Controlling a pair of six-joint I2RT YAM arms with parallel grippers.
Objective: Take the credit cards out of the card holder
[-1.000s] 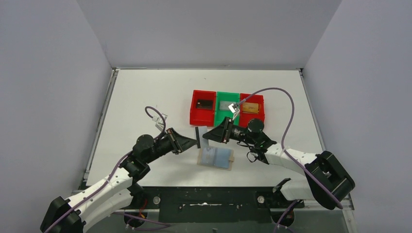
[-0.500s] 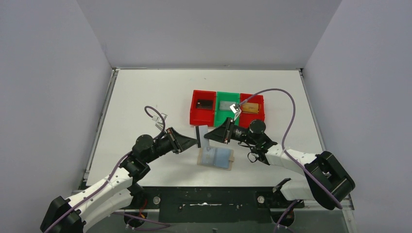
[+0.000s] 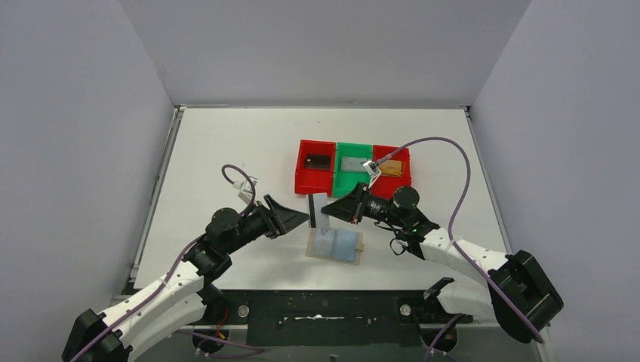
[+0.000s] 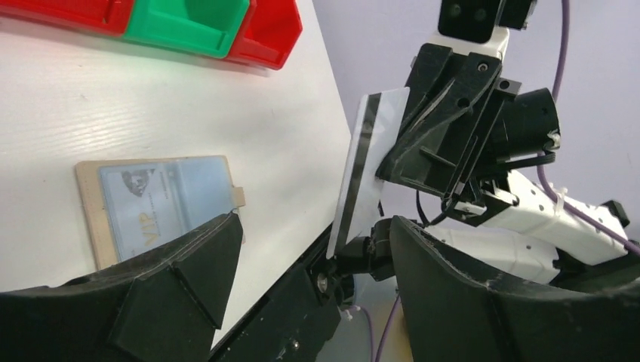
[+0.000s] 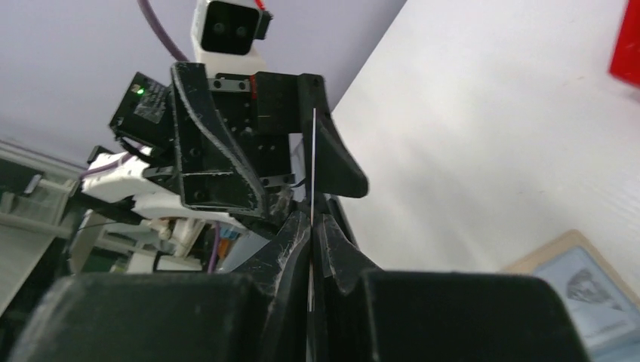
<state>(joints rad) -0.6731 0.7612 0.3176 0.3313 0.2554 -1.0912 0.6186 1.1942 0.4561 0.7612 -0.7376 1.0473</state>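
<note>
right gripper [image 3: 326, 210] is pinched tight on a striped credit card [image 3: 312, 211]. the card is held roughly flat above the table [image 3: 226, 151], long axis running 12 to 6 in the top view, dark stripe down one long side. right wrist view shows it edge-on as a thin line between the shut pads.

left gripper [image 3: 296, 219] faces it from 9 o'clock with its fingers apart, one each side of the card's free end. no contact that i can see, so the hold looks like the right arm's alone.

key relation: the trays lie at 12 to 1 o'clock from the held card and close by. the right arm is the nearer one, so the drop-off looks like its job. the card is already about flat.

card holder [image 3: 337, 246] lies open and flat on the table at 6 o'clock from the card, just below it, tab on its right edge. left wrist view shows what looks like a vip card [image 4: 162, 207] in its pale panel, so probably not done.

counts:
- holder: 1.
- trays: 3, left red tray [image 3: 302, 185], green tray [image 3: 349, 184], right red tray [image 3: 406, 175].
- cards in trays: 3, dark card [image 3: 317, 161], grey card [image 3: 352, 163], gold card [image 3: 389, 167], one per tray.
- cards in grip: 1.
- cards in holder: 1, likely.
</note>
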